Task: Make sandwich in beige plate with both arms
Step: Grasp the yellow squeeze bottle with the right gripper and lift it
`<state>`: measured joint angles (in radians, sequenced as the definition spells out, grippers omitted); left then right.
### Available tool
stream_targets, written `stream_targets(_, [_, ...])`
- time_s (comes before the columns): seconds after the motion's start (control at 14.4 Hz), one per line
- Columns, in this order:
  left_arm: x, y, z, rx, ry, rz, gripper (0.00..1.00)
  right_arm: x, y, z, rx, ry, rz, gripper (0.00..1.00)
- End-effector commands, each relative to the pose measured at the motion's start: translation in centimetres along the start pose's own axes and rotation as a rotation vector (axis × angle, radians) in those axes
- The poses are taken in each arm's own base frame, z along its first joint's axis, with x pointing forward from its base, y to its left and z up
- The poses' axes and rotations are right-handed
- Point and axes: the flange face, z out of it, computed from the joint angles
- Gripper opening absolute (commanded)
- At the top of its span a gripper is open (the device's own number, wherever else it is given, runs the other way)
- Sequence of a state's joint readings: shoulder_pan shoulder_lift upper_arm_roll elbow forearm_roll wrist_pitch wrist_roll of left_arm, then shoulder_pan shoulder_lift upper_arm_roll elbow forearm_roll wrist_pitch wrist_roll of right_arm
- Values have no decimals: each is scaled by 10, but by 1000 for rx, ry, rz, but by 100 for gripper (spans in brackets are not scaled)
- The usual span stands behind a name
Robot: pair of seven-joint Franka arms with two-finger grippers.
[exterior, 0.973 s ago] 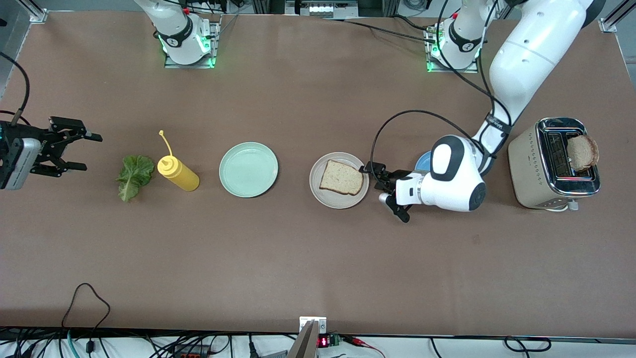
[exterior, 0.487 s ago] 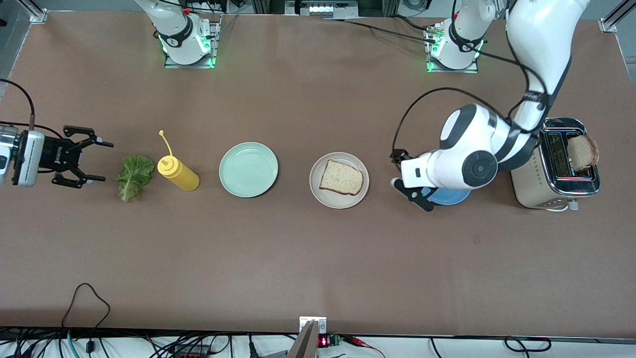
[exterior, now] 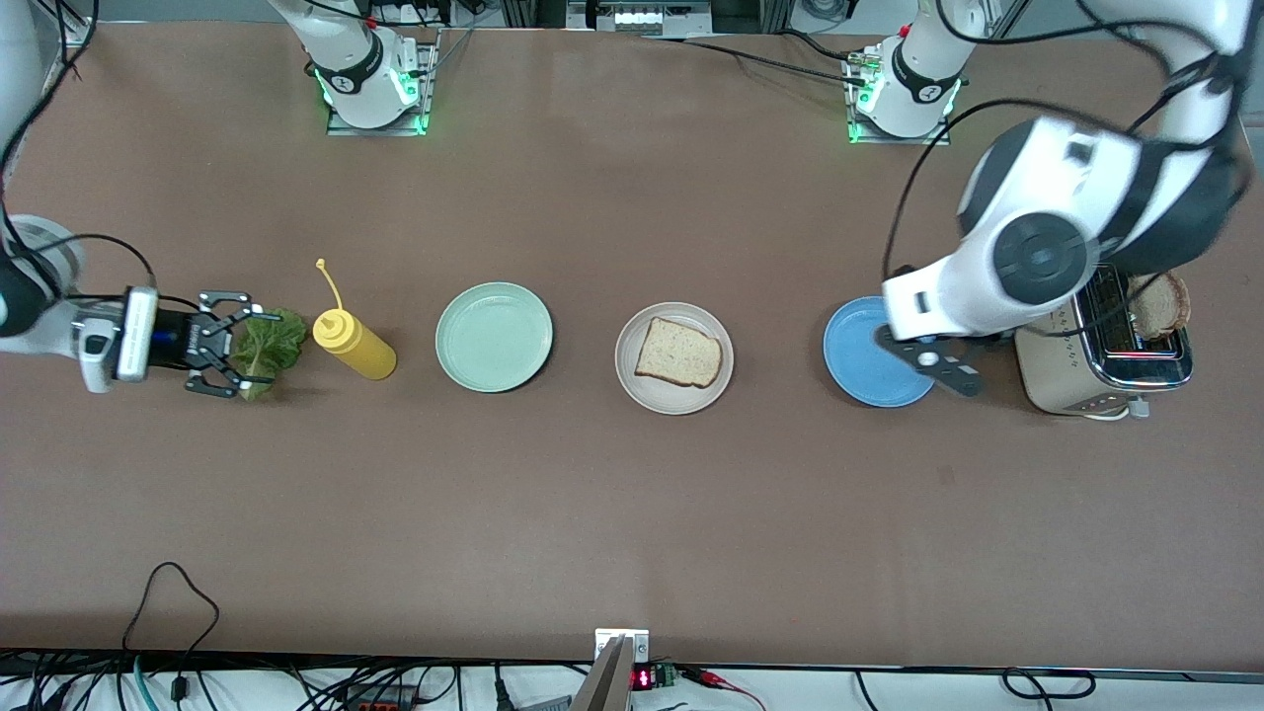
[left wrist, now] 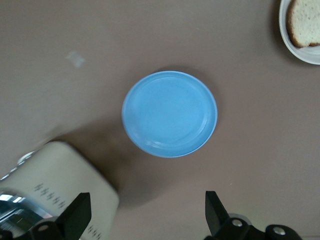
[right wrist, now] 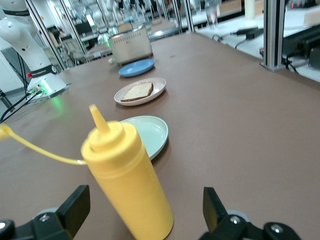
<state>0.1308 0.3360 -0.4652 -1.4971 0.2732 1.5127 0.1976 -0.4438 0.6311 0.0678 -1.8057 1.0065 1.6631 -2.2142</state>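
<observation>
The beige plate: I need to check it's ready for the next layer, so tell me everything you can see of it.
The beige plate is round, shallow and plain, with a raised rim and a smooth, matte look. It sits flat on the brown table, between the mint-green plate and the blue plate. One bread slice, tan with darker crust, lies flat in it. No gripper touches it.

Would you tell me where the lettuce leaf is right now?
In the front view the lettuce leaf lies on the table toward the right arm's end, beside the yellow bottle, with the open right gripper above it.

My right pincer [exterior: 237,342] is reaching toward the yellow bottle [exterior: 354,342], lettuce crowding just beside it; the desk [exterior: 632,513] nearer the camera is lying bare.
</observation>
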Motion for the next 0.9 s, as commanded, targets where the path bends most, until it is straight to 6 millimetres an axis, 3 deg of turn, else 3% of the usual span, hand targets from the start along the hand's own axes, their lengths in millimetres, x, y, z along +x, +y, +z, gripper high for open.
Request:
stream_targets(0.0, [-21, -35, -45, 3, 30, -63, 100, -22, -3, 16, -15, 96, -52, 100])
stream_targets(0.21, [-49, -47, -73, 39, 79, -154, 100, -47, -16, 36, -36, 162, -118, 100])
stream_targets(0.35, [-79, -51, -87, -51, 124, -314, 100, -59, -17, 45, -36, 179, -157, 100])
stream_targets(0.56, [-127, -56, -81, -134, 226, -516, 100, -71, -22, 60, -36, 227, -202, 100])
stream_targets(0.83, [-139, -71, -85, -144, 268, -541, 100, -69, -25, 80, -32, 256, -267, 100])
